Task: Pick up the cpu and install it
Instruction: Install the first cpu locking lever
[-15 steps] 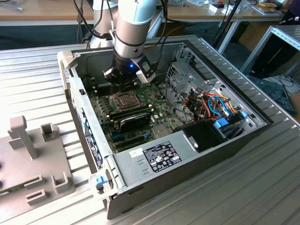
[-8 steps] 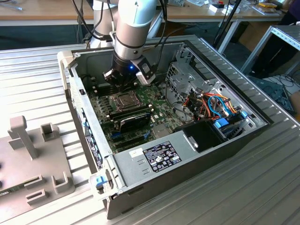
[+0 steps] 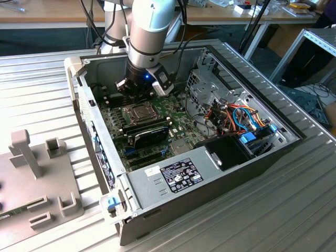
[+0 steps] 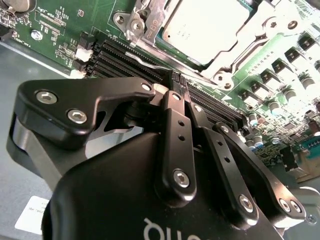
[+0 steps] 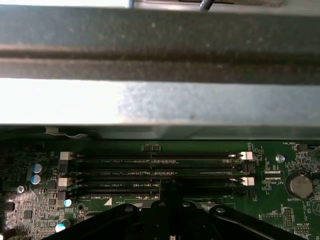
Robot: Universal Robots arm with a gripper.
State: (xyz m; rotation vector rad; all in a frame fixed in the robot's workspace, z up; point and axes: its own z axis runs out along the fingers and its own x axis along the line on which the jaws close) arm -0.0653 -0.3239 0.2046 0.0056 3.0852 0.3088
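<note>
An open computer case (image 3: 231,163) lies on a ribbed metal table (image 3: 294,210), its green motherboard (image 3: 181,126) exposed. The arm (image 3: 149,31) reaches down into the case, at the end farthest from the labelled power supply (image 3: 173,176).

The cpu (image 4: 207,25) — a flat square chip with a dull silver top — sits in its socket on the motherboard, inside the hinged metal frame (image 4: 260,30), which stands around it. In the exterior view the same chip (image 3: 138,112) lies just below the claw (image 3: 137,90), near the middle of the board.

Claw state: in the second wrist view the claw (image 4: 179,80) has its two black fingers (image 4: 175,125) pressed together, tips meeting with nothing between them. The tips hang over the black memory slots (image 4: 135,62) — beside the socket, not above the chip. Whether the tips touch the slots cannot be told. In the first wrist view the claw (image 5: 170,192) points at the same rows of memory slots (image 5: 155,175), which run parallel with white latches (image 5: 246,156) at their ends; a grey case wall (image 5: 160,105) stands behind them.

A black card (image 3: 151,135) stands on the motherboard, between the socket and the power supply. Orange and blue cables (image 3: 241,118) bunch at the exterior view's right of the case. A grey plastic fixture (image 3: 37,178) rests on the table at the exterior view's left, well apart from the case.
</note>
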